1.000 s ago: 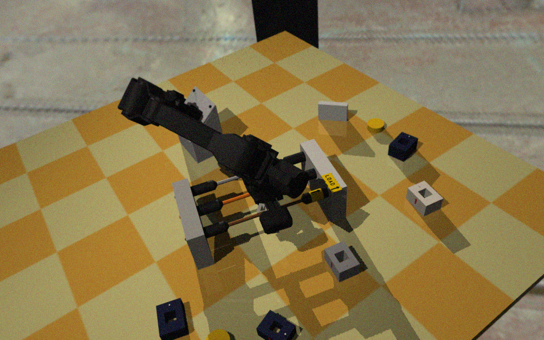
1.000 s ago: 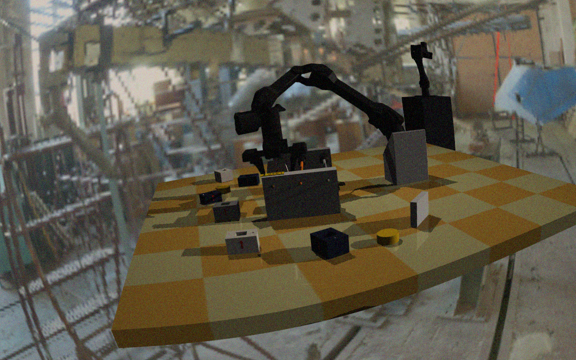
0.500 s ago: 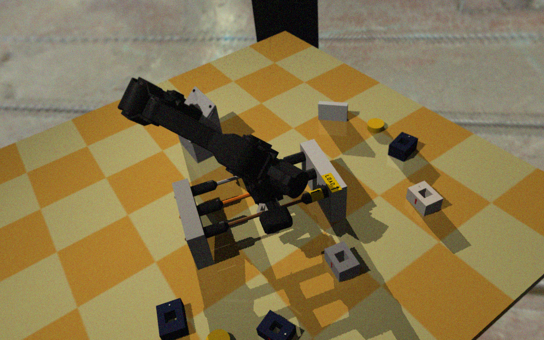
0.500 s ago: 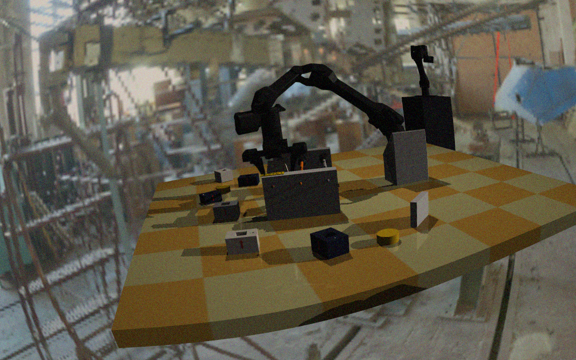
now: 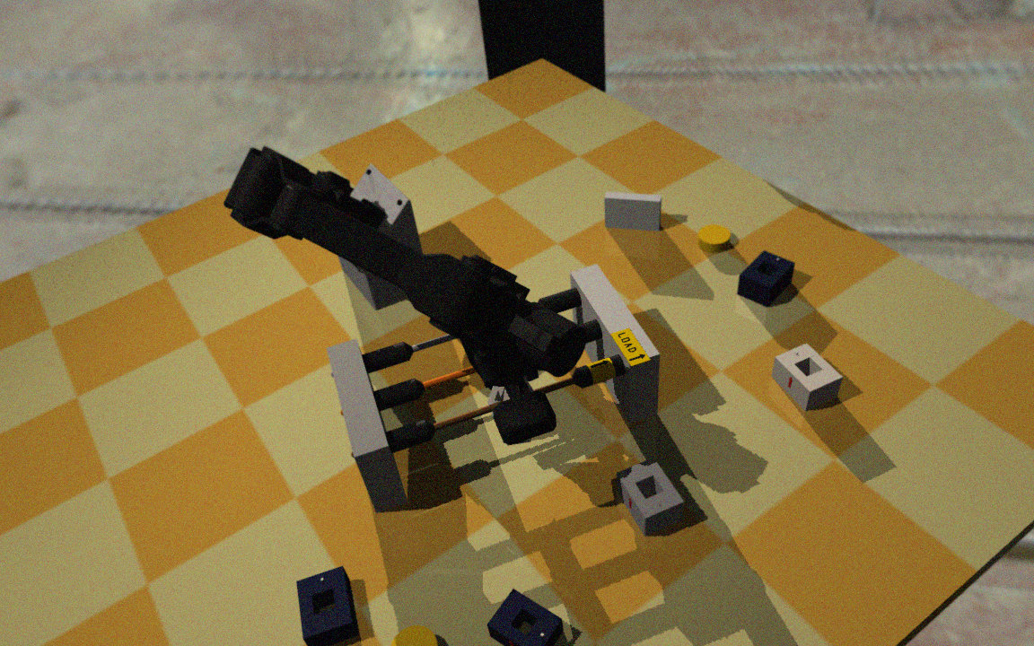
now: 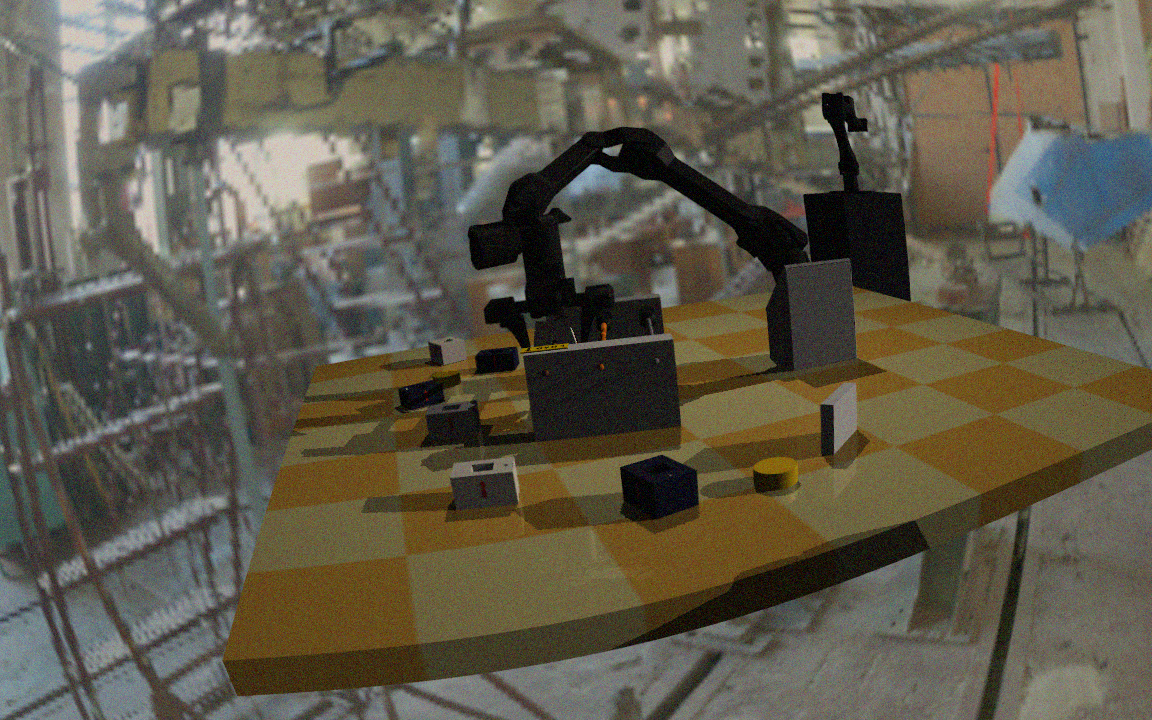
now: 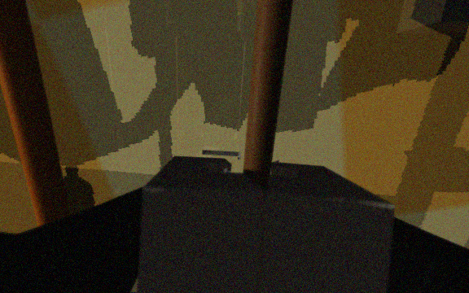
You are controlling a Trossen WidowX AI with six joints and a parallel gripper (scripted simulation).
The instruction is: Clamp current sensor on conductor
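Observation:
My gripper (image 5: 506,391) (image 6: 559,327) (image 7: 247,193) points down and is shut on the current sensor (image 5: 497,394) (image 7: 265,252), a dark block in the wrist view, with a black finger on each side. The LOAD conductor (image 5: 464,414) (image 7: 266,81) is a copper rod that runs into the gap at the sensor's top edge. A yellow LOAD marker (image 5: 630,346) (image 6: 546,347) with an arrow sits on one grey end block (image 5: 613,309) (image 6: 602,398); a yellow tag (image 5: 602,370) is on the rod. The sensor's arrow is not readable, and its latch cannot be judged.
An orange conductor (image 5: 448,376) (image 7: 27,122) and a grey one (image 5: 433,344) run alongside. The other end block (image 5: 355,401) is opposite. A tall grey box (image 5: 380,192) (image 6: 820,313) stands near the arm. White, grey and dark blue blocks, yellow discs and an upright plate (image 5: 633,212) (image 6: 840,419) stand around.

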